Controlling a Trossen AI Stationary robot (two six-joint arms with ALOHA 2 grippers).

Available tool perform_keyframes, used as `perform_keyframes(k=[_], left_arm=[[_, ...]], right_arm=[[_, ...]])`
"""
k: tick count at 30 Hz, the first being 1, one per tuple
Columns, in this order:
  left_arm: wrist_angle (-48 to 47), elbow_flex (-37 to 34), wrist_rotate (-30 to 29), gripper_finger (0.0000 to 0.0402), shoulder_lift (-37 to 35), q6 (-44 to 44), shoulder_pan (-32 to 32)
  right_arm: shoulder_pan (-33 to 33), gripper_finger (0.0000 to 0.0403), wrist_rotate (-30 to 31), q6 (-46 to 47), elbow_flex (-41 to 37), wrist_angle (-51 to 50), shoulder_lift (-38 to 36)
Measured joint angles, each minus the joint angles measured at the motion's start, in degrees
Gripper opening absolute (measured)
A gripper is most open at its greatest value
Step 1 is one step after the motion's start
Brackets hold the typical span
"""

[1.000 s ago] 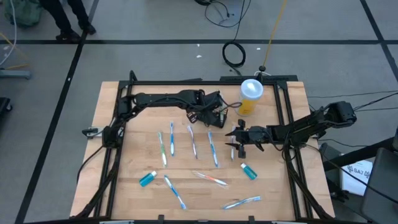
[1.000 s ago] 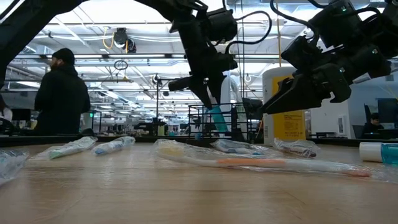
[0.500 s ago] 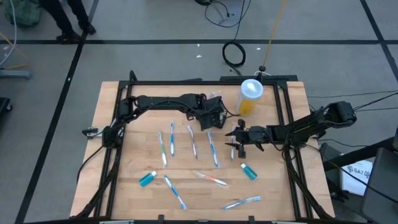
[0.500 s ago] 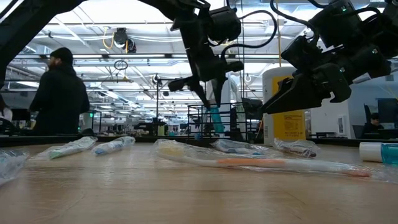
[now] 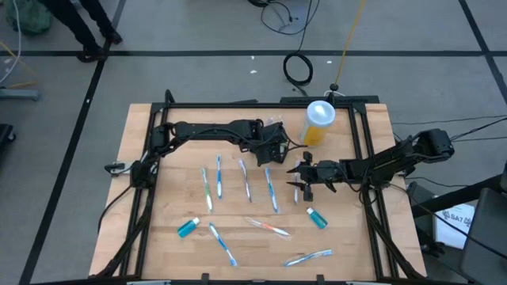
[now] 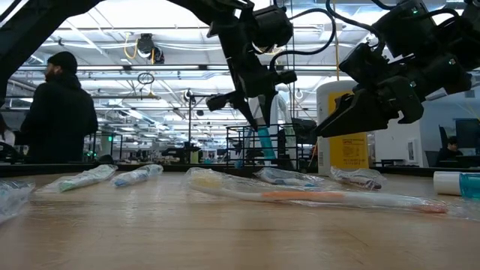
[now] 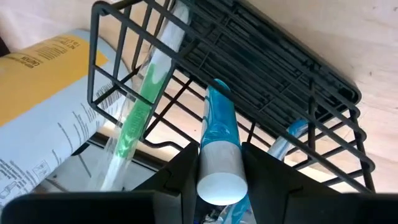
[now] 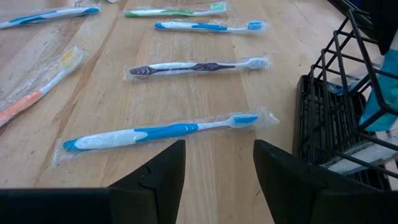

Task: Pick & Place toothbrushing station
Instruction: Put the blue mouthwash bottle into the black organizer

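The toothbrushing station, a black wire basket (image 7: 267, 62) (image 6: 244, 146) (image 8: 333, 109), stands on the wooden table beside the large white canister with a yellow label (image 5: 317, 125). A wrapped green toothbrush (image 7: 143, 106) leans inside it against the rim. My left gripper (image 7: 219, 177) (image 5: 272, 142) hovers over the basket, shut on a blue toothpaste tube (image 7: 216, 121) (image 6: 265, 142) whose lower end reaches inside the wires. My right gripper (image 8: 217, 177) (image 5: 305, 178) stands open near the basket on the right, with nothing between its fingers. My left gripper pinches the tube's white cap end (image 7: 219, 163) between its two fingers (image 7: 261, 171). The fingers slant down from above and from the table's left. The tube hangs steeply below them, its blue body inside the basket. Whether its lower end rests on the bottom, I cannot tell.
Several wrapped toothbrushes (image 5: 245, 180) (image 8: 161, 132) lie spread over the table's middle and near side. Two more toothpaste tubes (image 5: 188, 228) (image 5: 317, 218) lie among them. Black frame rails (image 5: 150, 190) run along the table's sides. A person (image 6: 56, 112) stands beyond the table.
My left gripper has rolled about its own pointing line while keeping its hold on the toothpaste tube over the basket. The tube stays with its lower end inside the wires. My right arm has kept still.
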Motion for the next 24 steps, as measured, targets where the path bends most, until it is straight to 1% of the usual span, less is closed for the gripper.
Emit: perform_keyframes(k=[3, 8, 14, 19, 24], left_arm=[[-0.42, 0.00, 0.01, 0.0113, 0.00, 1.19, -0.40], [-2.47, 0.00, 0.08, 0.0113, 0.00, 10.23, -1.30], [-2.68, 0.00, 0.08, 0.0113, 0.00, 18.19, -1.63], [-2.78, 0.00, 0.21, 0.0113, 0.00, 21.73, -1.63], [-2.77, 0.00, 0.21, 0.0113, 0.00, 21.25, -1.65]], right_arm=[[-0.02, 0.0180, 0.00, -0.04, 0.00, 0.01, 0.00], [-0.01, 0.0180, 0.00, -0.07, 0.00, -0.01, 0.00], [0.00, 0.0180, 0.00, -0.07, 0.00, 0.00, 0.00], [0.00, 0.0180, 0.00, 0.03, 0.00, 0.01, 0.00], [0.00, 0.0180, 0.00, 0.04, 0.00, -0.01, 0.00]])
